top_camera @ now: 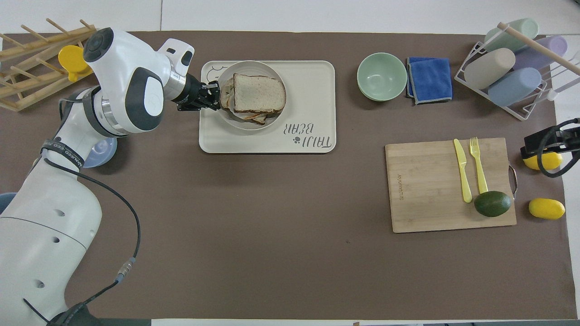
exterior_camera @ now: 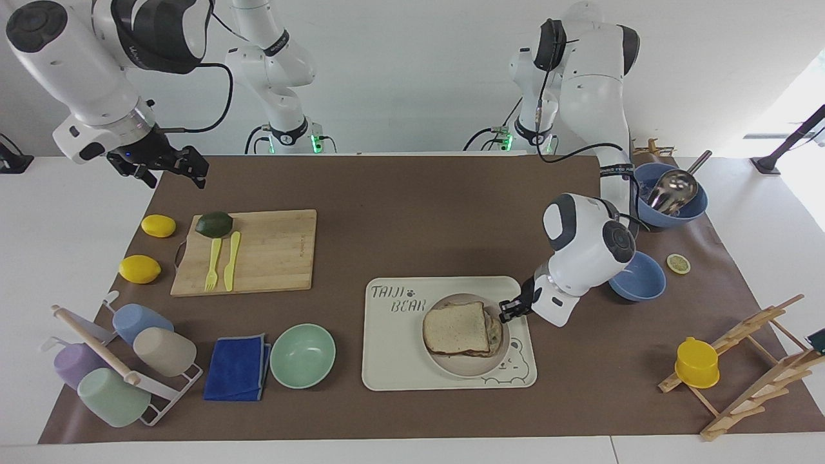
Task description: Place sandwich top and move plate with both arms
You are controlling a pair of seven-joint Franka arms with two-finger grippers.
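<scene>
The plate (exterior_camera: 467,372) lies over the cream bear tray (exterior_camera: 393,361), toward the tray's end by the left arm. The sandwich top (exterior_camera: 456,327), a pale speckled slice with a brown crust, lies on top of the stacked sandwich on the plate. My left gripper (exterior_camera: 504,311) is shut on the plate's rim at the side toward the left arm's end. In the overhead view the left gripper (top_camera: 216,94) meets the plate (top_camera: 240,125) beside the sandwich top (top_camera: 259,93). My right gripper (exterior_camera: 187,167) is open and waits, empty, over the mat's edge near a lemon (top_camera: 543,160).
A mint-green bowl (exterior_camera: 302,355) and a blue cloth (exterior_camera: 237,368) lie beside the tray toward the right arm's end. A cutting board (exterior_camera: 258,251) holds an avocado, fork and knife. Two blue bowls (exterior_camera: 635,277) and a wooden rack (exterior_camera: 747,361) stand at the left arm's end.
</scene>
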